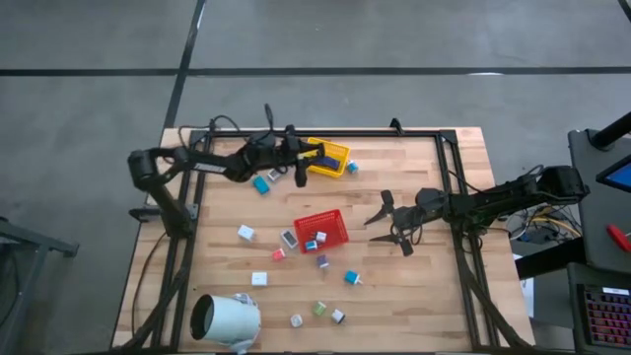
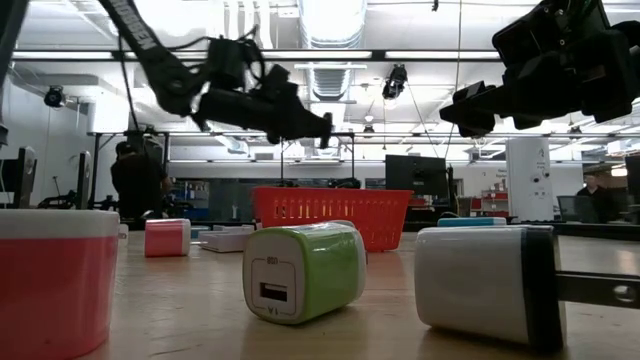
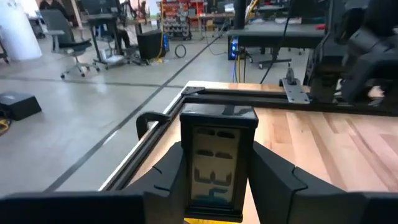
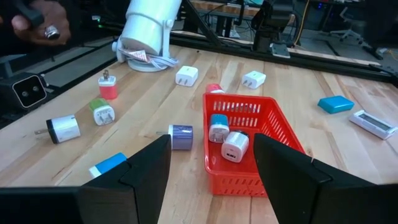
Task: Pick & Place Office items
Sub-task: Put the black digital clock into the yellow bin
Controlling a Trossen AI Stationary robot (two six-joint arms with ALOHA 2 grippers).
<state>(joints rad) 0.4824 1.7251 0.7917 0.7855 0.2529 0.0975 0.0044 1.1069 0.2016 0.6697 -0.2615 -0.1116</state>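
My left gripper (image 1: 299, 164) hangs over the near left corner of the yellow tray (image 1: 330, 156) at the table's far side. It is shut on a black office item with a grey display (image 3: 217, 163). My right gripper (image 1: 390, 223) stands open and holds nothing, just right of the red tray (image 1: 325, 235). The red tray (image 4: 267, 134) holds two small plug-like pieces (image 4: 227, 138). More office items lie loose on the wood, among them a teal one (image 1: 261, 184), a white one (image 1: 245, 233) and a green and white one (image 2: 303, 270). My left gripper pinches the black display item by its two long side edges (image 3: 185, 169) between its two fingers. The fingers reach out nearly level from the table's left. The item stands on end between them, lifted clear above the yellow tray (image 3: 211, 219).
A large white cylinder (image 1: 227, 320) lies at the near left corner. Black frame rails (image 1: 454, 187) run along the table's edges. A person's hand (image 4: 37, 25) shows beyond the table's near side. Bare wood lies between the two trays and at the far right.
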